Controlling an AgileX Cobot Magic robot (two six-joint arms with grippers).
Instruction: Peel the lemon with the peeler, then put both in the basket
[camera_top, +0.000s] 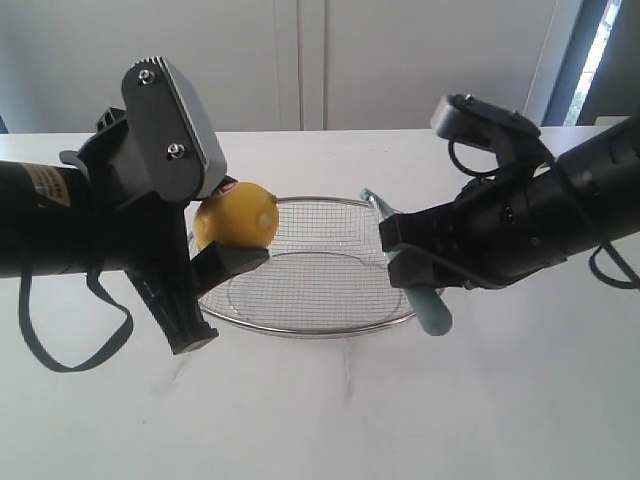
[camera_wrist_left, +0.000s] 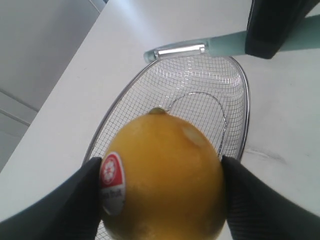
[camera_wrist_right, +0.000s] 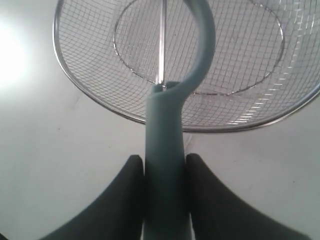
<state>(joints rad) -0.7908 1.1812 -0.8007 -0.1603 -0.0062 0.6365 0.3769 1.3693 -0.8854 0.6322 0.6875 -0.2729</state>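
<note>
Lemon, exterior view: lemon (camera_top: 238, 214) is clamped in the left gripper (camera_top: 228, 228), raised over the left rim of the basket (camera_top: 300, 325).
Peeler, exterior view: peeler (camera_top: 432, 310) is clamped in the right gripper (camera_top: 410, 255), with the blade end over the basket's right side and well apart from the lemon.
Table: white table (camera_top: 500, 400) with the basket standing on it and nothing in the mesh.
Lemon, left wrist view: both pads (camera_wrist_left: 65, 205) press its sides. The sticker (camera_wrist_left: 111, 182) sits beside one pad. The skin looks whole, apart from one pale spot.
Peeler, left wrist view: the blade head lies across the far rim of the basket, clear of the fruit.
Peeler, right wrist view: fingers (camera_wrist_right: 120, 200) are tight on the handle, and the looped head hangs above the mesh.
Step, judged: the peeling approach, with fruit and tool both in hand and no cut begun.
Next move, judged: bring the blade onto the skin and draw it along, with the lemon held firm. The round fruit may roll in the grip.
Count: one lemon, one peeler, one basket, two grippers.
</note>
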